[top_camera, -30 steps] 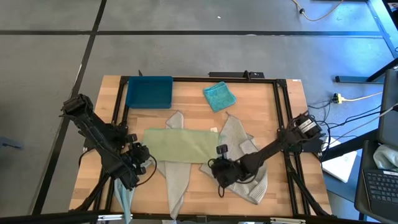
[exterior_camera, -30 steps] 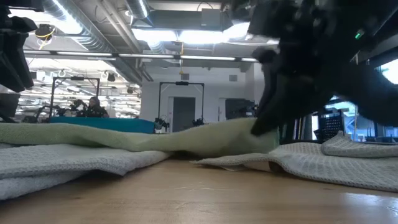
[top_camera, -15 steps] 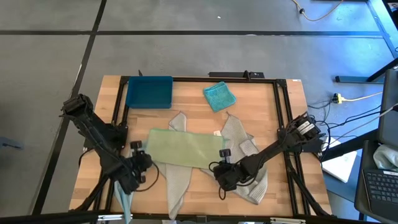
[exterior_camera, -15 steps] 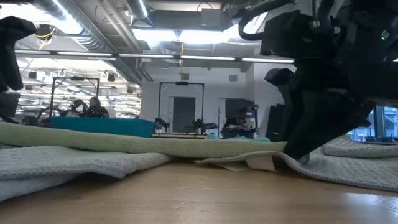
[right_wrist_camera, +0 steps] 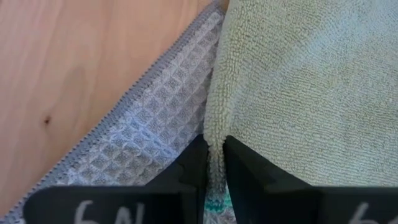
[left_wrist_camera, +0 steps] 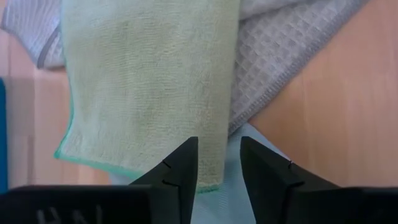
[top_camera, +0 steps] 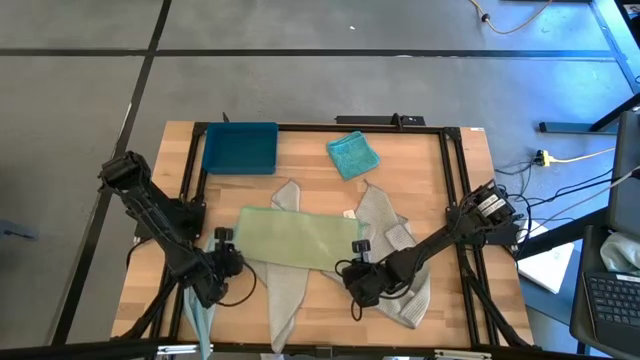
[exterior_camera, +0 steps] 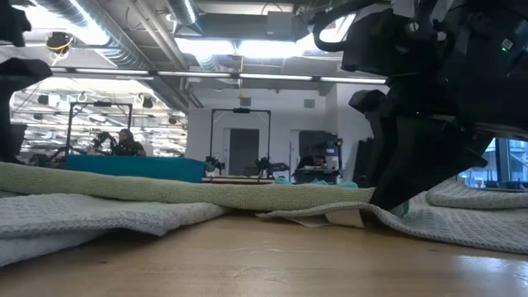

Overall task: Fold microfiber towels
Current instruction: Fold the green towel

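Right now your pale green towel (top_camera: pixel 296 238) lies spread flat across the middle of the table (top_camera: pixel 440 170), on top of two light grey towels: one grey towel (top_camera: pixel 280 290) runs from under it toward the near edge, the other grey towel (top_camera: pixel 395 250) spreads out on the right side. Your left gripper (top_camera: pixel 222 262) sits at the green towel's near left corner; in the left wrist view its fingers (left_wrist_camera: pixel 181 168) stand apart with the towel's edge in the gap between them, not pinched. Your right gripper (top_camera: pixel 358 262) is at the near right corner, and in the right wrist view its fingers (right_wrist_camera: pixel 198 158) are nearly together with a thin fold of the green towel's edge nipped between them, the waffle-weave grey cloth just beside. From the low view you see the green towel draped level over the grey ones, the right gripper (exterior_camera: pixel 404 177) down at its end. A pale blue towel (top_camera: pixel 203 318) hangs off the near edge below the left gripper. The teal towel (top_camera: pixel 352 154) lies folded into a small square at the far side, well apart, near the dark blue tray (top_camera: pixel 240 148) in the far left corner.
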Controlling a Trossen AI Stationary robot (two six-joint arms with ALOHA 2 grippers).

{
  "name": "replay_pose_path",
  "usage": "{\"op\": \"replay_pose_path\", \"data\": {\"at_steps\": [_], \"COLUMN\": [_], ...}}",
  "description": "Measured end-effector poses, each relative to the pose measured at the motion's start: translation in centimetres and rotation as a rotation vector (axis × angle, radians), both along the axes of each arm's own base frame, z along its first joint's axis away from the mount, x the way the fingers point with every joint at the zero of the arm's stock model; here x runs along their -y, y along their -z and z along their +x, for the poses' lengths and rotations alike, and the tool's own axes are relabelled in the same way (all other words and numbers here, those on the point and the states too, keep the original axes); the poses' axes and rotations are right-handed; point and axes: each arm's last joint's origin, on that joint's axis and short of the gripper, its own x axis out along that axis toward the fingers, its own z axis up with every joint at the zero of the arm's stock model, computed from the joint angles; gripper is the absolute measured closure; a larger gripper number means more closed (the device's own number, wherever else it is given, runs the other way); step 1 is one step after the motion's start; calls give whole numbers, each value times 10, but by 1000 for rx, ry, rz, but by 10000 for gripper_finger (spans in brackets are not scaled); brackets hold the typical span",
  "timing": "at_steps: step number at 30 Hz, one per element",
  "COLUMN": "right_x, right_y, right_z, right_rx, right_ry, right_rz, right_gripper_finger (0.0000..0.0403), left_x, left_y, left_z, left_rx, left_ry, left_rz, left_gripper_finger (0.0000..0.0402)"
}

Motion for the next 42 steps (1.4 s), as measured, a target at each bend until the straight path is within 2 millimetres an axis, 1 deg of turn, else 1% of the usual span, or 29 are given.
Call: {"op": "replay_pose_path", "data": {"at_steps": [5,11,15,20,23,26,31,36,37,42], "right_x": [0,-1,1,1,1,2,1,0,0,-2], "right_y": [0,-1,-1,-1,-1,-1,-1,0,0,0], "right_z": [1,2,2,3,3,3,2,2,2,3], "right_rx": [8,17,20,29,28,27,24,5,2,-12], "right_ry": [1,2,9,16,13,12,8,-11,-13,-36], "right_rz": [5,10,3,-11,-12,-13,-9,20,25,76], "right_gripper_finger": [346,346,346,348,364,391,389,397,396,395], "left_x": [-4,-11,-17,-21,-21,-21,-22,-21,-21,-17], "left_y": [7,18,25,27,27,27,24,10,7,-9], "left_z": [-1,-2,0,2,2,2,1,2,3,8], "left_rx": [2,0,4,-14,-14,-15,-36,-86,-90,-73], "left_ry": [50,31,7,-17,-17,-17,-17,-18,-17,-10], "left_rz": [47,30,18,7,7,8,31,93,103,142], "left_gripper_finger": [262,229,224,227,239,260,316,385,393,393]}}
